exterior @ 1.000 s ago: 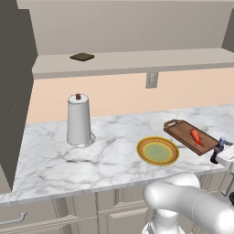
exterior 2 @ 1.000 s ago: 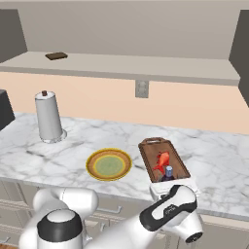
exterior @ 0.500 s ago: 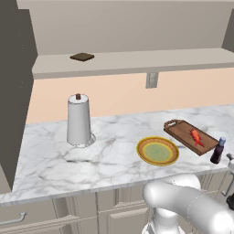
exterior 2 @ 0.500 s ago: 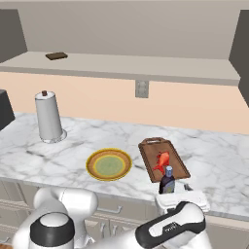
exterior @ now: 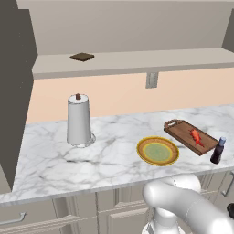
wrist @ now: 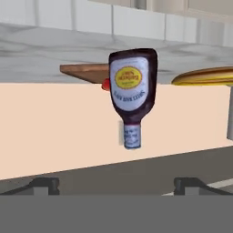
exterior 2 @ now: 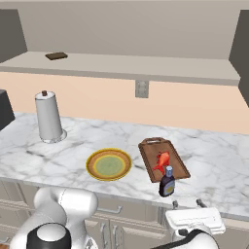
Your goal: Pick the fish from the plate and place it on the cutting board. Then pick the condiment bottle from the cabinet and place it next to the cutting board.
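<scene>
The condiment bottle (exterior 2: 167, 183) has a dark brown-purple body, a narrow neck and a light blue-grey cap. In the hand view its pale label (wrist: 129, 85) carries a yellow oval badge and lines of dark print too small to read; there the bottle appears upside down, since that camera is rolled over. It stands upright on the marble counter (exterior: 55, 160), just beside the near end of the cutting board (exterior 2: 163, 158), at about 6 o'clock from it in the right base view and about 4 o'clock from it in the left base view.

The cutting board is dark brown with a raised rim, its handle at the far end. The fish (exterior 2: 162, 160), small and red-orange, lies on the board towards its near end. The plate (exterior 2: 109, 164), yellow-orange at the rim and pale green in the middle, sits at 9 o'clock from the board, apart from it.

The claw (exterior 2: 186, 203) hangs below the counter's front edge, at 5 o'clock from the bottle in the right base view, its white hand body in front of the drawer fronts. Its two dark fingertips (wrist: 44, 184) stand spread wide with nothing between them, well apart from the bottle. The arm's white elbow (exterior: 183, 205) bulks at 5 o'clock in the left base view.

On the cabinet (exterior: 137, 61) ledge lies a small flat dark slab (exterior: 82, 57), and a paper-towel roll (exterior: 78, 119) stands at the counter's left.
</scene>
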